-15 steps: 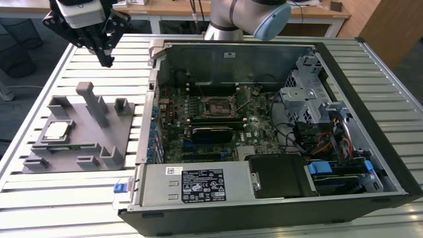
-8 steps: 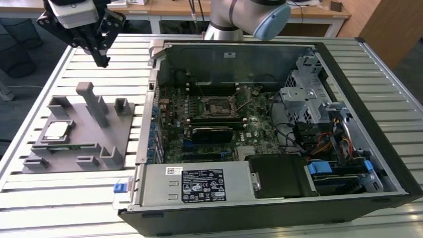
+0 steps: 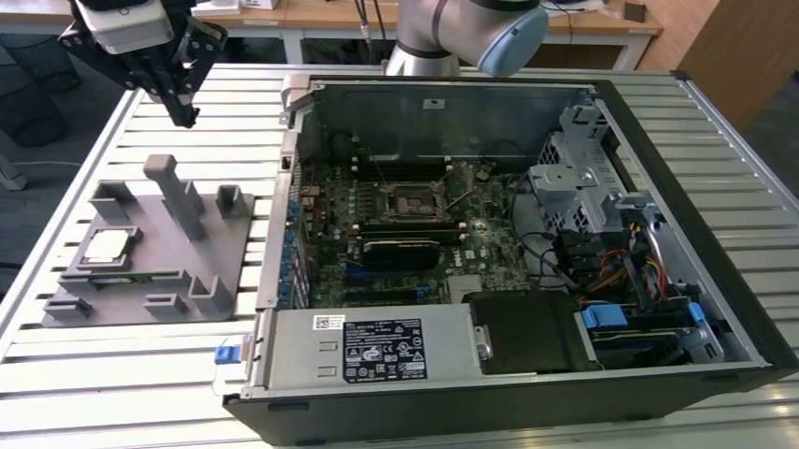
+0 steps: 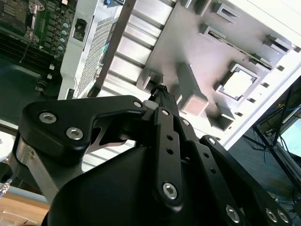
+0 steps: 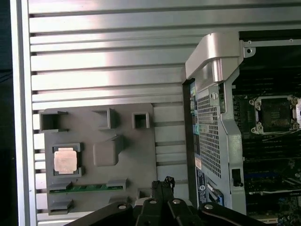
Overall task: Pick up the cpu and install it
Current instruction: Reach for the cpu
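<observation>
The cpu (image 3: 107, 247) is a small square chip with a silvery top, lying flat in a pocket of the grey holder plate (image 3: 150, 290) on the exterior view's left. It also appears in both wrist views as the cpu (image 5: 65, 160) and the cpu (image 4: 236, 81). My gripper (image 3: 186, 114) hangs well above the slatted table, over the case-side edge of the holder plate and apart from the chip. Its fingertips (image 5: 162, 182) meet, shut with nothing between them. The black-framed motherboard socket (image 3: 413, 201) sits uncovered inside the open computer case.
A green memory stick (image 5: 87, 188) lies in a slot of the holder plate near the cpu. A tall grey post (image 3: 175, 192) and several small blocks rise from the plate. The case wall (image 5: 211, 122) stands between plate and motherboard. Cables and drive bays (image 3: 612, 243) crowd the case's far side.
</observation>
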`<state>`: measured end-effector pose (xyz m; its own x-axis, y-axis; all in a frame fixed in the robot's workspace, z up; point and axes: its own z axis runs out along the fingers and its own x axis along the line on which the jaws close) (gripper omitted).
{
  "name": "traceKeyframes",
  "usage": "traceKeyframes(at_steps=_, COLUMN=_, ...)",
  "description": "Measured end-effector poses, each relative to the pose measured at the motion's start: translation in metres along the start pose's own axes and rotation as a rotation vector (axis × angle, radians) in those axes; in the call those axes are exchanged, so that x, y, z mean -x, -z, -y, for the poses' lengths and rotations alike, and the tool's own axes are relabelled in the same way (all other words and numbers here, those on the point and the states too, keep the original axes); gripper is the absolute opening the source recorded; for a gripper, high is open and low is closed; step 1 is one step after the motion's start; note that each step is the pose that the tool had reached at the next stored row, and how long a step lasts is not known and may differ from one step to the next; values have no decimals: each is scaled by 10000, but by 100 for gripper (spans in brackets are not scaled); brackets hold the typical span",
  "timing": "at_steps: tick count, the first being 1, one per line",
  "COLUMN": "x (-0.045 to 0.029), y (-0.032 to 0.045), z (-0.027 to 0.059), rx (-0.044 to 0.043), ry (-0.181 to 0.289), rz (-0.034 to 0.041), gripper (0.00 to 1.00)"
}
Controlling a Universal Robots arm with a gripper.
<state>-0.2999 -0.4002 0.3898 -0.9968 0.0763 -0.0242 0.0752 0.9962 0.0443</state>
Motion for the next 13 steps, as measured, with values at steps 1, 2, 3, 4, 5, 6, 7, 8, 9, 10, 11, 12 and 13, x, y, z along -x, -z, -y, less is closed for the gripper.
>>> traceKeyframes(at_steps=1, x=-9, y=0, z=1, rx=0, ry=0, rz=0, gripper=11)
traceKeyframes(at_steps=2, x=-19, y=-1, z=2, rx=0, ry=1, rz=0, gripper=11)
traceKeyframes(at_steps=3, x=-28, y=-1, z=2, rx=0, ry=1, rz=-1, gripper=11)
traceKeyframes(at_steps=4, x=-37, y=-1, z=3, rx=0, ry=0, rz=-2, gripper=11)
traceKeyframes(at_steps=5, x=-46, y=-1, z=4, rx=0, ry=1, rz=-2, gripper=11)
traceKeyframes(at_steps=6, x=-55, y=-1, z=4, rx=0, ry=1, rz=-2, gripper=11)
traceKeyframes(at_steps=7, x=-64, y=-1, z=5, rx=0, ry=1, rz=-2, gripper=11)
traceKeyframes(at_steps=8, x=-74, y=-1, z=6, rx=0, ry=0, rz=-2, gripper=11)
traceKeyframes(at_steps=9, x=-83, y=-1, z=6, rx=-1, ry=0, rz=-3, gripper=11)
traceKeyframes(at_steps=10, x=-92, y=-2, z=7, rx=0, ry=1, rz=-3, gripper=11)
traceKeyframes(at_steps=11, x=-101, y=-2, z=8, rx=0, ry=0, rz=-3, gripper=11)
traceKeyframes(at_steps=12, x=-111, y=-2, z=9, rx=0, ry=0, rz=-3, gripper=11)
traceKeyframes(at_steps=13, x=-120, y=-2, z=9, rx=0, ry=0, rz=-4, gripper=11)
